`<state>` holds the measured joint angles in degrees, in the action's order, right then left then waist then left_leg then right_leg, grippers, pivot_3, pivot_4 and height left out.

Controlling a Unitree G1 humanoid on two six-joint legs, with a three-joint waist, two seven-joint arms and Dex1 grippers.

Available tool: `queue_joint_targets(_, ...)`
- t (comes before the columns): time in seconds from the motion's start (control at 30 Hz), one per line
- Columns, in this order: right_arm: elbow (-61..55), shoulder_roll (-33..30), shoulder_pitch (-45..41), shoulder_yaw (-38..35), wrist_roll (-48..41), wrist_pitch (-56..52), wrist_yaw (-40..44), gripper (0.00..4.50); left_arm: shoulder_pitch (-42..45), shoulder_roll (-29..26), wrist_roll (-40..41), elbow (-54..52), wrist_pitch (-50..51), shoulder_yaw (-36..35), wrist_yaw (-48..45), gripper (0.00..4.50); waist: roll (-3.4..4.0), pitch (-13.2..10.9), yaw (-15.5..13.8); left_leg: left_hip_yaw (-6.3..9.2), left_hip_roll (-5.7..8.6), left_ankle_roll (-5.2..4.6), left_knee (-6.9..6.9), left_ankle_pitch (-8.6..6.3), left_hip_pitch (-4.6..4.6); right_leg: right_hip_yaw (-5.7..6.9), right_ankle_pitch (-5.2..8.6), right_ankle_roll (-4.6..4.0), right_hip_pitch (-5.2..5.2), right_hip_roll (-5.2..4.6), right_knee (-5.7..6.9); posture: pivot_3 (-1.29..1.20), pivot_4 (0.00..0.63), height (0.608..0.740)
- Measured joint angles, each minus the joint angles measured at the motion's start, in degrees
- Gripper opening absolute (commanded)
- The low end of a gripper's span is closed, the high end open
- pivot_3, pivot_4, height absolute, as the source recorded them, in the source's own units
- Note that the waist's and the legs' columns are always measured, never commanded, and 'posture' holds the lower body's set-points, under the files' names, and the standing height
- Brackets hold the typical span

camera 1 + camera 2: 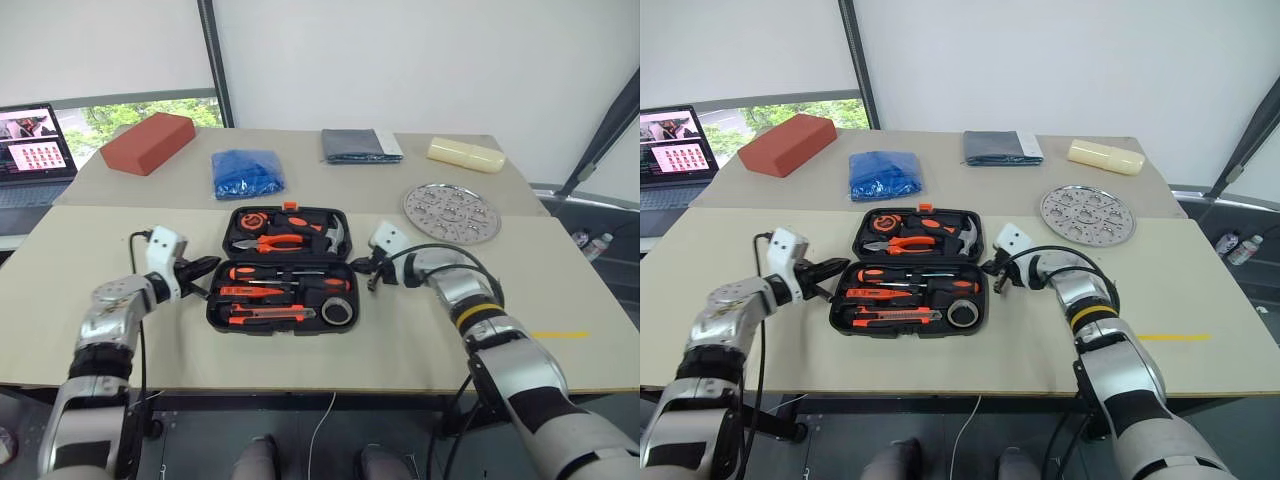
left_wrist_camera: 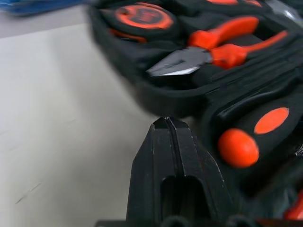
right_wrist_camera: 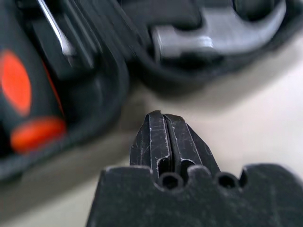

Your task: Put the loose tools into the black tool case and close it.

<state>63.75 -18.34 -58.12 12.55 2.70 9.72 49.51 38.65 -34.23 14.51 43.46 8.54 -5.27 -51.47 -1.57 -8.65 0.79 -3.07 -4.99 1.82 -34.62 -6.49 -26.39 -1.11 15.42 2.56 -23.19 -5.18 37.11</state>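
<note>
Left eye view, case: the black tool case [image 1: 282,268] lies open and flat on the surface [image 1: 90,300], far half and near half joined along a hinge line that runs left to right
Left eye view, loose tools: screwdrivers [image 1: 272,272], utility knife [image 1: 268,314] and tape roll [image 1: 337,311] already sit in the near half; pliers [image 1: 285,241], hammer [image 1: 335,235] and tape measure [image 1: 252,219] in the far half
Left eye view, hands: left hand [image 1: 202,268] just beside the case's left edge at the hinge level, right hand [image 1: 368,270] just beside its right edge at the same level; each points inward, the case between them
Right eye view, nearness: both hands about equally close to the case; neither plainly touches it
Left wrist view, left hand: fingers pressed together and empty, tips aimed at the seam between the halves, pliers nose beyond, a screwdriver's orange butt close alongside
Right wrist view, right hand: fingers shut together, nothing held, tips above bare surface just short of the case wall, the hammer head beyond
Judgement, stage: stowing looks finished; closing remains
Judgement, governing relation: one half must fold over the hinge onto the other, so the hands probably need that half's short ends, which they now flank
</note>
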Motion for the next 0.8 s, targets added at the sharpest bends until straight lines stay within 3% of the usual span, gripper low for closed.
queue_joint_targets(0.3, -3.63, -3.41, 3.37, -2.3, -0.19, 2.04, 9.2, 0.04, 3.81, 1.15, -2.96, 9.05, -7.65, 1.72, -13.53, 0.0, 0.02, -0.02, -0.74, 0.0, 0.08, 0.01, 0.0, -0.01, -0.06, 0.0, 0.05, 0.09, 0.03, -0.08, 0.0, 0.0, 0.15, 0.74)
queue_joint_targets(0.57, -23.36, -9.5, 14.7, -3.46, -3.01, -6.46, 16.0, 0.04, 1.67, 4.98, -3.51, 5.05, -9.49, 2.18, -15.08, 0.0, 0.02, -0.02, -1.53, 0.03, 0.08, 0.01, -0.12, -0.01, -0.07, 0.01, 0.05, 0.09, 0.07, -0.08, 0.03, 0.0, 0.15, 0.74)
queue_joint_targets(0.73, -28.23, -10.91, 18.2, -4.14, -2.07, -7.52, 12.47, 0.04, 0.56, 5.04, -3.27, 0.24, -3.11, 1.98, -14.03, 0.0, 0.0, -0.03, -1.46, 0.06, 0.08, 0.03, -0.2, 0.0, -0.07, 0.0, 0.04, 0.11, 0.07, -0.08, 0.06, 0.0, 0.15, 0.74)
queue_joint_targets(0.8, -27.95, -11.07, 18.09, -4.27, -1.92, -8.16, 11.28, 0.0, 0.32, 4.7, -3.35, -1.39, -0.72, 2.01, -12.39, 0.52, 0.0, -0.03, -1.36, 0.08, 0.08, 0.05, -0.23, 0.02, -0.06, 0.0, 0.02, 0.13, 0.07, -0.06, 0.07, 0.0, 0.15, 0.74)
